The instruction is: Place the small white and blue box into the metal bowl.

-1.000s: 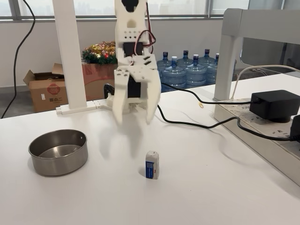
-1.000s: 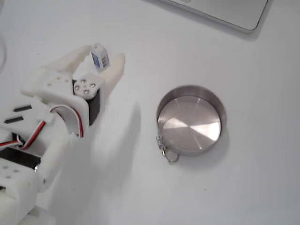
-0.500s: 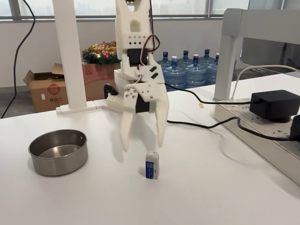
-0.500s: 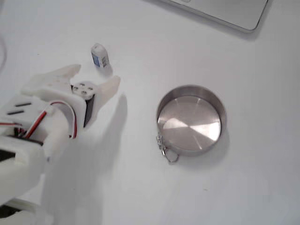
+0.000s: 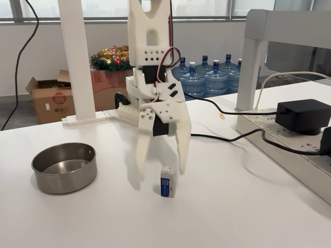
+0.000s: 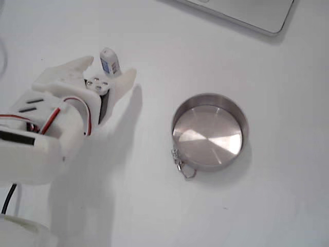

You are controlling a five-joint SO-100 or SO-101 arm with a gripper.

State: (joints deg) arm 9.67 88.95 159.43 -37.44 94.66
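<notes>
Jaws: the white gripper has its two fingers spread apart, tips pointing down at the table; nothing is held between them.

Fingers: in a fixed view one white finger hangs on the picture's left and the other on the right, each tip close to the tabletop.

Box: the small white and blue box stands upright on the table, lined up with the gap between the jaws. In the fixed view from above it sits right at the fingertips, between them and a little beyond. In the front fixed view it stands just in front of the tips, nearer the right-hand finger. Whether either finger touches it cannot be told.

Box face: blue printed label on the front, a small red mark low on it, rounded white top.

Arm: above the jaws the white arm rises straight up, with red and black wires looping along it.

Bowl: the metal bowl rests on the table well apart from the jaws, off to the left in the front fixed view and to the right in the one from above. Its shiny inside holds nothing. A small chain hangs at its rim.

Table: white table under everything.

Farther out: a black power adapter and black cable lie to the right of the jaws; water bottles and a cardboard box stand behind.
</notes>
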